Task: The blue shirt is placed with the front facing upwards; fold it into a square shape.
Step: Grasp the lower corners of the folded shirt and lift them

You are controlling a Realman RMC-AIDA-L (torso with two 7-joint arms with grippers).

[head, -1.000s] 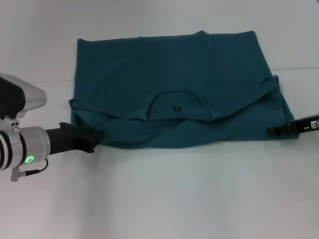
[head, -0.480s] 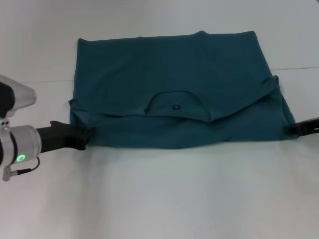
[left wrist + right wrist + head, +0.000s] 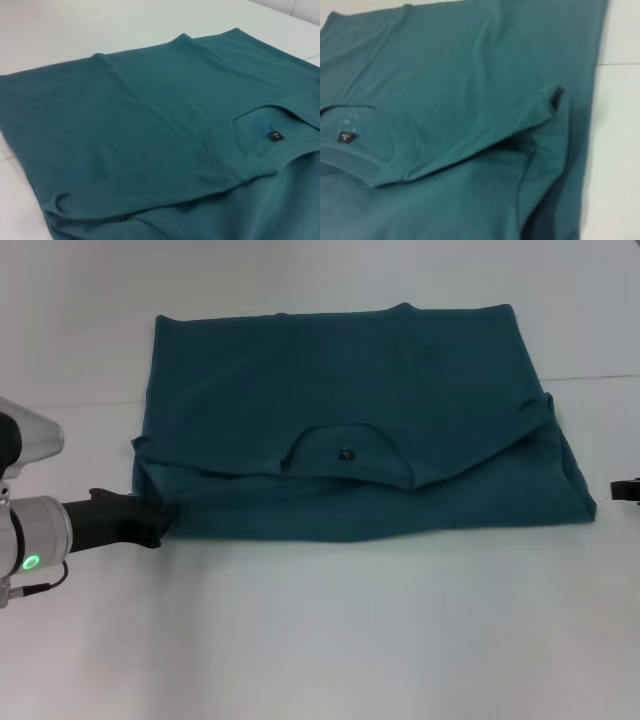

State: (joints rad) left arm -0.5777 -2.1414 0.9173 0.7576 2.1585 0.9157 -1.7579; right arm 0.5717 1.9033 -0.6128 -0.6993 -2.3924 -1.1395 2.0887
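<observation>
**Now: shirt half-folded, arms at its near corners**

Next fold should probably take both near corners together, evenly, so edges line up square. Shirt (image 3: 350,430) lies flat on the table (image 3: 350,640), doubled over, collar label (image 3: 347,454) showing. Left gripper (image 3: 150,523) touches the shirt's near left corner; can't tell its opening. Right gripper (image 3: 622,489) sits just off the near right corner, not touching; opening unclear too.

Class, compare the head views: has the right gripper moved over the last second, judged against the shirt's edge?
Yes. The right gripper has drawn back toward the robot's right, off the blue shirt. It was at the shirt's right edge; now white table shows between them.
</observation>
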